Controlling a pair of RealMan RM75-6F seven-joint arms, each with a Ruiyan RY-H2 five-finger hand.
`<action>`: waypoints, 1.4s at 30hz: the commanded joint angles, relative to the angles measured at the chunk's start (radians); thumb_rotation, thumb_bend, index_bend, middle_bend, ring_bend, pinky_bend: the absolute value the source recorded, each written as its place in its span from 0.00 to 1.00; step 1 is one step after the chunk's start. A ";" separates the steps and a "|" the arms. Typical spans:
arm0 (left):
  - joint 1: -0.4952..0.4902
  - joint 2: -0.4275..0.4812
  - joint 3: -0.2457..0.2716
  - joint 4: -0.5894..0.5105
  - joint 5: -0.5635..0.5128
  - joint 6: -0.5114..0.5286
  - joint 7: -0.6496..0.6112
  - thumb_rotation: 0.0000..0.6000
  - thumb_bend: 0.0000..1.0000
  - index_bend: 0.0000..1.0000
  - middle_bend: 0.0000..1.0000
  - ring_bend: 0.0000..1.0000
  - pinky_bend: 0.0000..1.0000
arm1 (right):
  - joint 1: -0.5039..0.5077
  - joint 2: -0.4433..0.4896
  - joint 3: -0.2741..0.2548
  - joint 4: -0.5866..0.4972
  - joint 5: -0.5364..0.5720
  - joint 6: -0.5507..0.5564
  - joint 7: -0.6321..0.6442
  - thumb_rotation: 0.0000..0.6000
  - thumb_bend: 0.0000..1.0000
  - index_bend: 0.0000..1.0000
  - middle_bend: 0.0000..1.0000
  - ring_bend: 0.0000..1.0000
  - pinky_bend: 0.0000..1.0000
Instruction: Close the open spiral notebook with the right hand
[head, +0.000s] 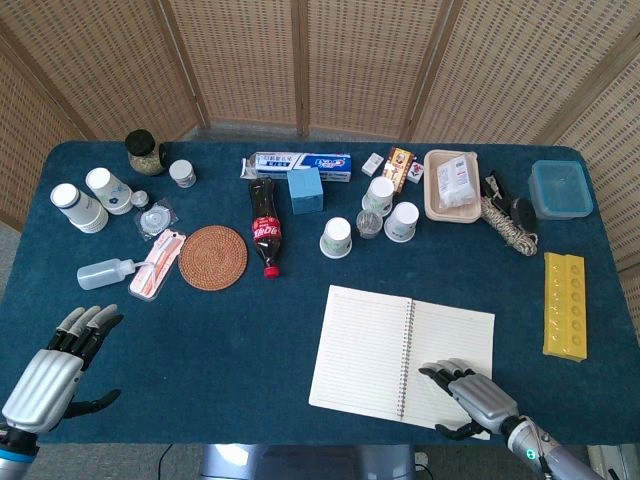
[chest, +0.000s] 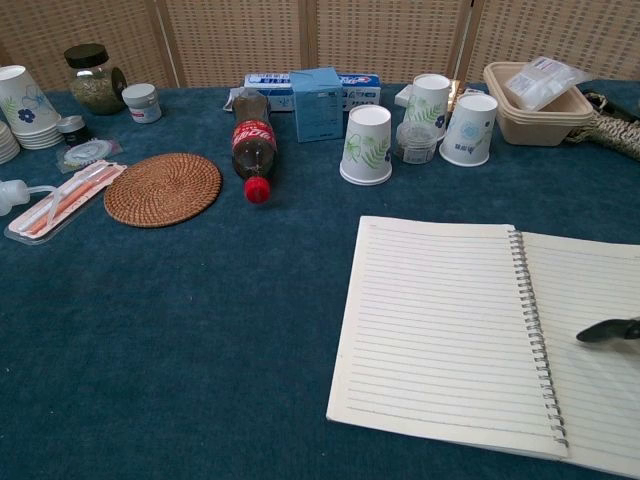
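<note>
Here, from the head view, we see the spiral notebook (head: 402, 352) lying open and flat on the blue counter (head: 250, 340), toward its near right part, both lined pages up. Our right hand (head: 470, 398) rests over the near corner of the right-hand page, fingers (head: 437, 374) spread forward toward the spiral, gripping nothing. Our left hand (head: 52, 368) hovers at the near left edge, well apart, fingers apart and empty.

From the chest view, the notebook (chest: 450, 330) fills the lower right, with paper cups (chest: 367, 143) and a cola bottle (chest: 254, 146) beyond it. Only dark fingertips (chest: 605, 331) of the right hand show over the right page; whether they touch the paper we cannot tell.

The risk, as we judge it: fingers pressing flat on the page may push the whole notebook across the counter rather than lift the page, or catch a single sheet and crease it.
</note>
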 joint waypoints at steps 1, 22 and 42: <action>-0.001 -0.002 0.000 0.000 0.001 -0.002 0.001 1.00 0.07 0.00 0.00 0.00 0.00 | -0.016 0.012 -0.015 0.009 -0.019 0.021 0.015 0.70 0.37 0.00 0.14 0.02 0.00; -0.003 -0.009 0.005 -0.006 0.012 -0.006 0.009 1.00 0.07 0.00 0.00 0.00 0.00 | -0.101 0.063 -0.104 0.061 -0.116 0.114 0.088 0.66 0.38 0.00 0.15 0.06 0.01; -0.005 -0.005 0.000 -0.007 0.009 -0.002 0.005 1.00 0.07 0.00 0.00 0.00 0.00 | -0.310 -0.109 -0.085 0.379 -0.268 0.512 0.127 0.66 0.34 0.00 0.00 0.00 0.02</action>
